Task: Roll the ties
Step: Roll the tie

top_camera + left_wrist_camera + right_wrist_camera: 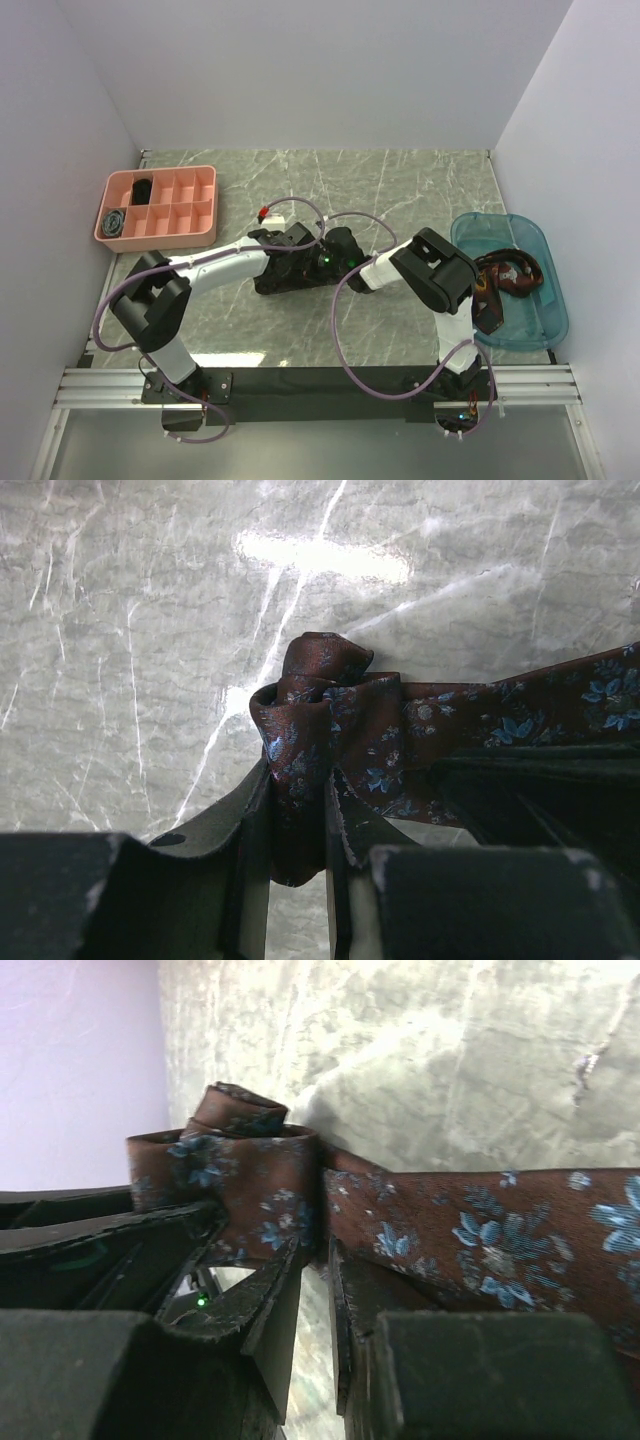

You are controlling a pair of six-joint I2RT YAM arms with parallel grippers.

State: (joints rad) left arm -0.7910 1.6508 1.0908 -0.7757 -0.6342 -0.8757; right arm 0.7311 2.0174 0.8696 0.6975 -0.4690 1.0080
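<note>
Both arms meet near the middle of the marble tabletop. The left end effector is clamped on the rolled end of a maroon tie with blue flowers, and the small coil pokes up just above its fingertips. The right end effector is still part open at the same tie just beside the coil, with the loose strip running off to the right in its view. A blue bin at the right edge holds more ties. The pink tray at the far left holds a black coil and a grey coil.
</note>
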